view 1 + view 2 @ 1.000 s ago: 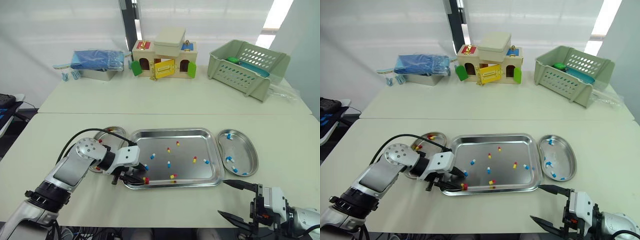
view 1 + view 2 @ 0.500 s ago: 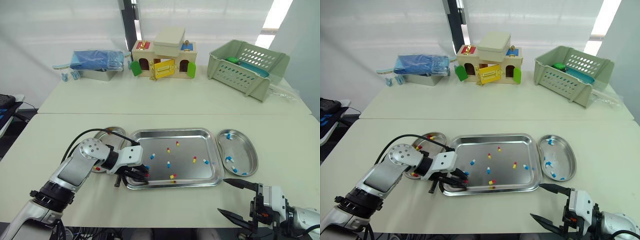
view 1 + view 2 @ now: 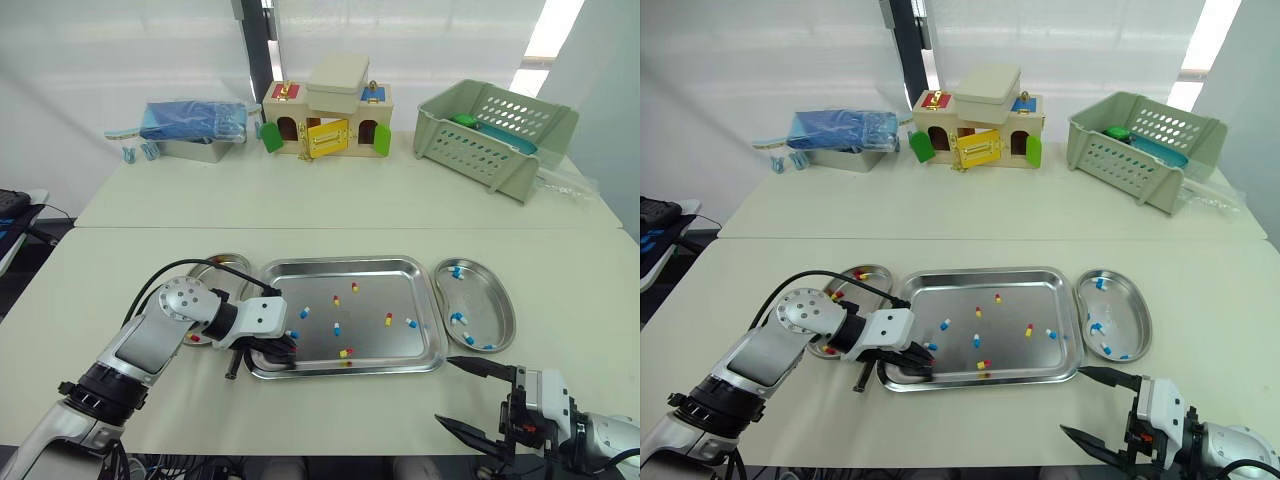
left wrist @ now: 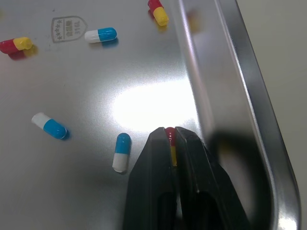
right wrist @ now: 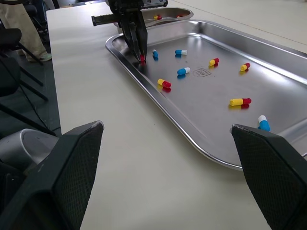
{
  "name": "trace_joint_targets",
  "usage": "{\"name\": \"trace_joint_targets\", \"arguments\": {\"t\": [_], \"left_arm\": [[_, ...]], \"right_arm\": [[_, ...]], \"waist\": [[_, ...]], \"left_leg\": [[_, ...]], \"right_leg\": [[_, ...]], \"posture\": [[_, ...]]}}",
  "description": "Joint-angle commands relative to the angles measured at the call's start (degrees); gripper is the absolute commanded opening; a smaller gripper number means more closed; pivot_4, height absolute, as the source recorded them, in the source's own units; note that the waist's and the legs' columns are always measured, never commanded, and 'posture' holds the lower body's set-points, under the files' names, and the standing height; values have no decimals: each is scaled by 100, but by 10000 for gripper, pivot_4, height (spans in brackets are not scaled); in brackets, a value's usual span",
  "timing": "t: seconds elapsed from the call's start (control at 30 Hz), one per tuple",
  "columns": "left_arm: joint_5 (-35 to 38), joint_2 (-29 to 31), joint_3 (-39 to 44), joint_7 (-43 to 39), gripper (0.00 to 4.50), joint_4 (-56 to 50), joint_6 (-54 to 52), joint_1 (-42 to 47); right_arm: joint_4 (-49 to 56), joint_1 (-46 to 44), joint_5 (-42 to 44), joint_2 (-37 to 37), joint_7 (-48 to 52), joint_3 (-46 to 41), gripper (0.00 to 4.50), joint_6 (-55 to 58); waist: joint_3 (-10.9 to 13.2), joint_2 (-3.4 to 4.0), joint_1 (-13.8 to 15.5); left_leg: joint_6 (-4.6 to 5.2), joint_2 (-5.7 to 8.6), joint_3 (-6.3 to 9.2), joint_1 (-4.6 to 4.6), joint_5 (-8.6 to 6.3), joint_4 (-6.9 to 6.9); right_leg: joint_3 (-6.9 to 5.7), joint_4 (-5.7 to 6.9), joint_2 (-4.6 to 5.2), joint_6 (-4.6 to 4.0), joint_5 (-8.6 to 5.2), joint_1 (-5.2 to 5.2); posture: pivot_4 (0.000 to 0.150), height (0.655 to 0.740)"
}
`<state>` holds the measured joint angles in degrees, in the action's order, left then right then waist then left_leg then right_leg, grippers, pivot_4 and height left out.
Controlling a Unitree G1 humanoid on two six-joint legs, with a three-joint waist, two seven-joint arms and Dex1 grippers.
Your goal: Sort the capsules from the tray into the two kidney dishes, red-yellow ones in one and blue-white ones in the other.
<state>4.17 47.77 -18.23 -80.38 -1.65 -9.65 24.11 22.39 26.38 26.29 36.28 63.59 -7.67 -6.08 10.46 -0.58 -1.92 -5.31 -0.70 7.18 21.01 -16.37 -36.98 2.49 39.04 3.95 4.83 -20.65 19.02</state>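
Where our left gripper (image 5: 142, 58) meets the tray (image 3: 400, 264), it pinches a red-yellow capsule (image 4: 170, 143). Our right gripper (image 3: 443, 393) gapes empty.

Between the jaws of the left gripper (image 4: 170, 133), the red-yellow capsule (image 4: 171, 152) is mostly hidden, only a sliver showing.

Head stereo overlooks tray (image 3: 375, 290); both wrist cameras close.

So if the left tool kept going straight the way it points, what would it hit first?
Probably the floor of the tray just ahead: the left tool, shut on a red-yellow capsule, angles down into it by the rim, though depth is unclear.
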Motion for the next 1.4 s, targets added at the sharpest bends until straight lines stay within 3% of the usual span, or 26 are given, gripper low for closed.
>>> {"name": "trace_joint_targets", "arguments": {"t": [0.03,0.37,0.63,0.8,1.2,1.4], "left_arm": [[133,38,73,-9,72,-140,-354,-42],[644,709,1092,293,72,-708,-1349,-307],[1051,1132,2606,1184,72,-1125,-2466,-932],[884,1135,3174,1850,72,-864,-2460,-1358],[758,1188,3160,2315,72,-460,-2328,-1694],[767,1183,3114,2323,16735,-478,-2308,-1742]], "right_arm": [[296,31,162,63,3,-59,45000,0],[379,52,238,182,230,-33,45000,-57],[101,-333,309,300,503,28,45000,-19],[-105,-630,365,262,496,-20,45000,33],[-100,-746,491,247,508,9,45000,161],[-138,-781,466,266,537,4,45000,160]], "waist": [[0,0,0],[3,-4,-4],[4,-6,-14],[4,-6,-7],[5,-7,-2],[5,-7,-1]], "left_leg": [[0,0,0,0,0,0],[0,0,2,2,0,1],[0,-1,4,2,0,1],[0,-1,5,1,0,2],[0,-1,3,2,0,2],[0,-1,3,2,0,2]], "right_leg": [[0,0,0,0,0,0],[0,1,-1,0,0,3],[-1,1,-1,0,0,3],[-1,0,-1,0,0,4],[0,0,0,0,0,5],[0,0,0,0,0,5]], "posture": [[1500,7400],[1500,7400],[1500,7400],[1500,7400],[1500,7400],[1500,7400]]}}
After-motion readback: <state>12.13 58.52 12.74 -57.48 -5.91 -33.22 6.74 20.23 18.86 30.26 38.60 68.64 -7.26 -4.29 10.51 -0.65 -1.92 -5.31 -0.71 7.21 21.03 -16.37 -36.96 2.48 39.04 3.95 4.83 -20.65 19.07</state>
